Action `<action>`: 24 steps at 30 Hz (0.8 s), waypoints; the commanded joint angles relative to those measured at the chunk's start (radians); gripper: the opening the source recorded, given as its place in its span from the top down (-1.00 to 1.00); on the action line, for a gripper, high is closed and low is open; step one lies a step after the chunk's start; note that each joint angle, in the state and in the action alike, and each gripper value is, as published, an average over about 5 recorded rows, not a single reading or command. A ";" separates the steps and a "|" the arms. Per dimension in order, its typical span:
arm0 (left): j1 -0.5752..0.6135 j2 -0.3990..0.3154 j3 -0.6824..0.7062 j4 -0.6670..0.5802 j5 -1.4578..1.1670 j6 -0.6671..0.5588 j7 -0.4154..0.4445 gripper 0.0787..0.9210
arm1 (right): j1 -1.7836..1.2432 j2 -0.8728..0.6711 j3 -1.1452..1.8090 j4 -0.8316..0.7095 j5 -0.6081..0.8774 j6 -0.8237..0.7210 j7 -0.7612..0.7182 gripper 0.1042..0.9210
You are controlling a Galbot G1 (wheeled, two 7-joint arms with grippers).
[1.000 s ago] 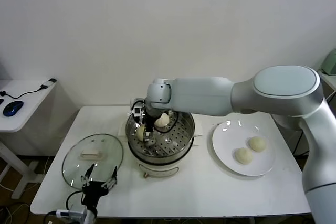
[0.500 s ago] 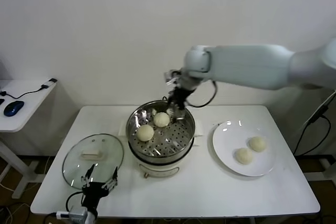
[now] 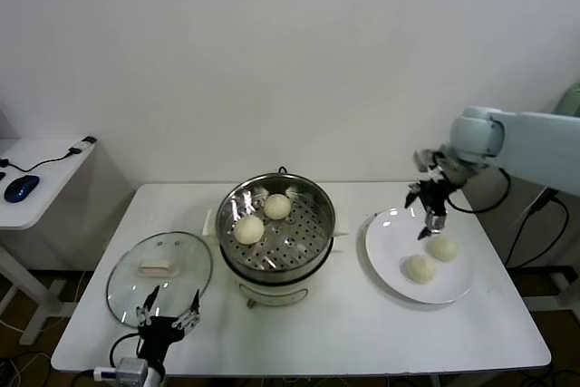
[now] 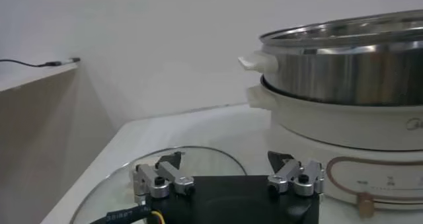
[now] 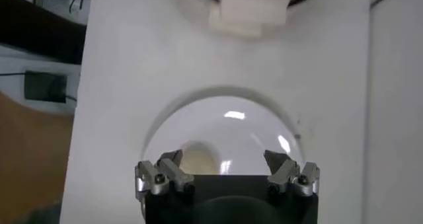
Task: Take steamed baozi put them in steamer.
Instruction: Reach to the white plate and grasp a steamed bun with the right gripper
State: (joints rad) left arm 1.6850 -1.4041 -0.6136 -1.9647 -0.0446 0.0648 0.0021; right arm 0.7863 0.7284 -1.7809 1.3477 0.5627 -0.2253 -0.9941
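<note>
Two baozi [image 3: 277,207] [image 3: 248,229] lie on the perforated tray of the steel steamer [image 3: 313,246] at mid table. Two more baozi [image 3: 444,248] [image 3: 420,268] lie on the white plate [image 3: 385,251] to the right. My right gripper [image 3: 426,217] is open and empty, hovering over the plate's far edge just above the farther baozi. In the right wrist view the gripper [image 5: 223,160] hangs over the plate [image 5: 251,123], with one baozi [image 5: 198,159] by its finger. My left gripper [image 3: 169,306] is parked open at the table's front left; it also shows in the left wrist view [image 4: 225,163].
A glass lid [image 3: 159,269] with a white handle lies flat at the front left, just beyond the left gripper. A side desk with a blue mouse [image 3: 21,188] stands further left. The steamer's white base [image 4: 344,139] rises close to the left gripper.
My right arm let go of a baozi in the steamer, lifted out, and swung right to above the plate. The steamer now holds two baozi. The left arm has not moved.
</note>
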 commanded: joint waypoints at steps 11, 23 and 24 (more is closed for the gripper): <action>0.005 -0.002 -0.002 0.007 0.001 0.002 0.000 -0.77 | -0.453 -0.080 0.324 -0.123 -0.251 -0.052 0.058 -0.76; 0.001 0.002 -0.002 0.019 0.000 0.000 -0.001 -0.77 | -0.563 -0.024 0.437 -0.188 -0.277 -0.066 0.099 -0.76; 0.000 0.001 -0.001 0.020 0.000 0.000 -0.001 -0.77 | -0.570 -0.017 0.449 -0.196 -0.278 -0.066 0.102 -0.76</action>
State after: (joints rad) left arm 1.6844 -1.4039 -0.6141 -1.9466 -0.0422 0.0644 0.0009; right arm 0.3124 0.7007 -1.4213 1.1925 0.3222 -0.2854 -0.9102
